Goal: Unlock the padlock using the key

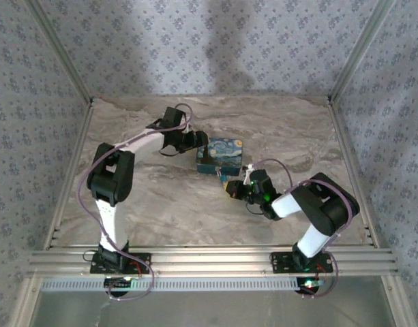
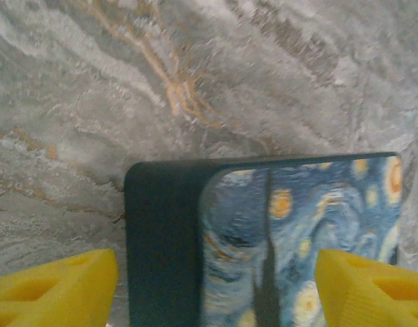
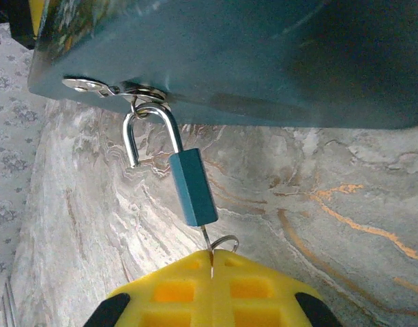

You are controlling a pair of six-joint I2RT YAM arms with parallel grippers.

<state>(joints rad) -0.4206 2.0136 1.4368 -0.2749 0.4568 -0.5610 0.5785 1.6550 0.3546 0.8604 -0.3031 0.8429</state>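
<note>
Padlock (image 3: 193, 187) lies between the box (image 3: 263, 54) and right tool (image 3: 212, 257).

Grey marbled table (image 1: 161, 218), night-sky printed box (image 1: 220, 155) lying near its middle

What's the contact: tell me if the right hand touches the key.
Touching. The right wrist view shows the key, sticking out of the padlock, pinched in the seam between the shut fingers of the right hand.

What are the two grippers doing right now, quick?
Left gripper: open, one finger on each side of the box's left edge.
Right gripper: closed, holding the key.
</note>
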